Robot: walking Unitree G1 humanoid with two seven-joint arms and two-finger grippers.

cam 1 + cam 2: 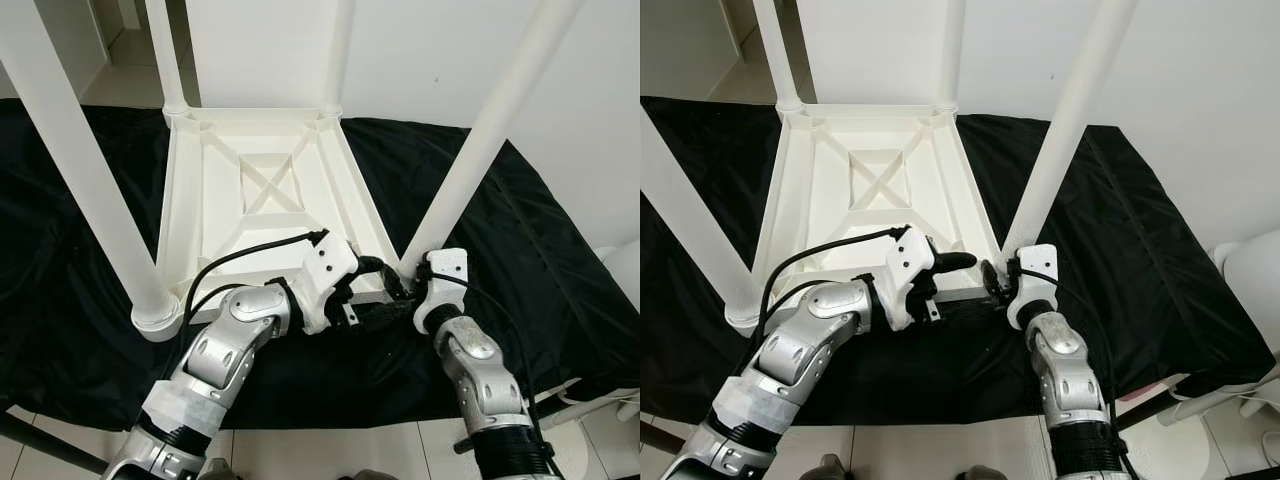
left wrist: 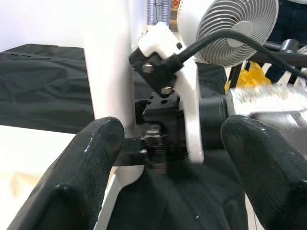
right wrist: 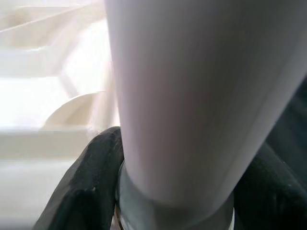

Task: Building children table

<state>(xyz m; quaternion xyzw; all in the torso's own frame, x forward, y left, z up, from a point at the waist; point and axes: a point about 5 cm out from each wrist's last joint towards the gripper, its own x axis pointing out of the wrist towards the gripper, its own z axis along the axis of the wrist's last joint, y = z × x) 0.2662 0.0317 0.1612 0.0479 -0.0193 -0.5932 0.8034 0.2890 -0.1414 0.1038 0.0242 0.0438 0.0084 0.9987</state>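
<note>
With the right hand (image 1: pixel 992 277) clamped round the near-right leg (image 1: pixel 1065 115) at its socket and the left hand (image 1: pixel 958 262) open beside it, an off-axis twist could cross-thread the leg or shift the upturned tabletop (image 1: pixel 865 185)

A wrinkled black cloth (image 1: pixel 540 250) covers the work table, reaching the white wall (image 1: pixel 600 100) at the far right. Pale floor tiles (image 1: pixel 340 450) show along its near edge. A white round fan (image 2: pixel 237 28) stands beyond, beside a yellow bag (image 2: pixel 252 76).
</note>
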